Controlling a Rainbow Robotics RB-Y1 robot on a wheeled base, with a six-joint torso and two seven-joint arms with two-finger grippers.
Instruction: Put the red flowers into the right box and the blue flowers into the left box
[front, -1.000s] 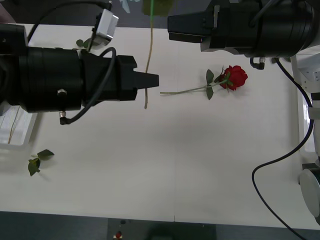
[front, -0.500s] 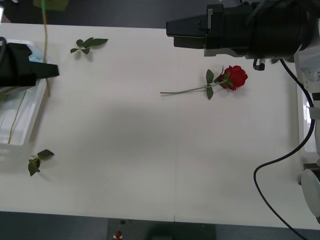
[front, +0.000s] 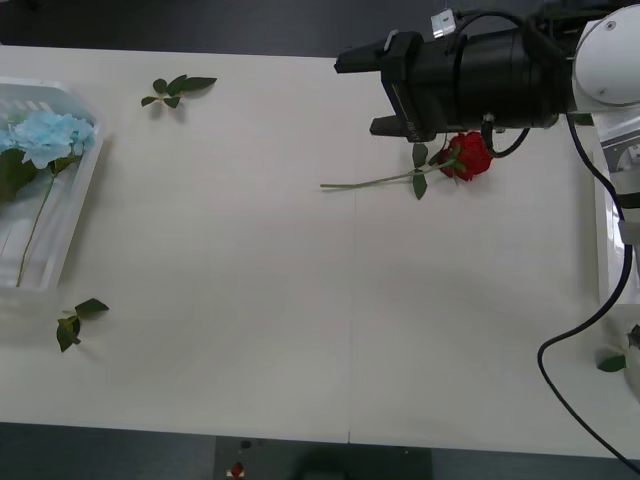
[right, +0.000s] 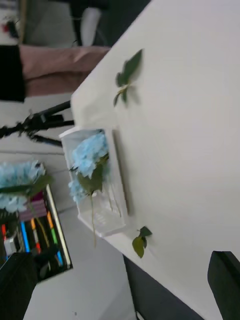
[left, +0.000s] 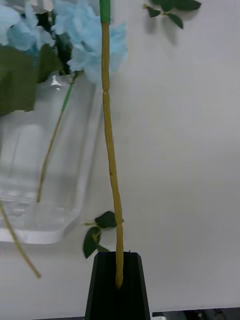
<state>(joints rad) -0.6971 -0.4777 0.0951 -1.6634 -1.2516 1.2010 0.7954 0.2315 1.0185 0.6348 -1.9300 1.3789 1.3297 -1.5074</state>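
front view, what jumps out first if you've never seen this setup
The red rose lying on the white table, partly under the black right gripper hovering above its head. Next, the pale blue flowers piled in the white tray at the table's left edge. In the left wrist view, the left gripper pinches a long yellowish stem.

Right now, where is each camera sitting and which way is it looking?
Front view: above the arms, looking down at the table; the right gripper hovers by the red flower.
Right wrist view: on the right wrist, facing across the table to the left box holding blue flowers; its open fingers show.
Left wrist view: on the left wrist, beside that box; the left gripper grips a stem.
All views share the box and blue flowers.
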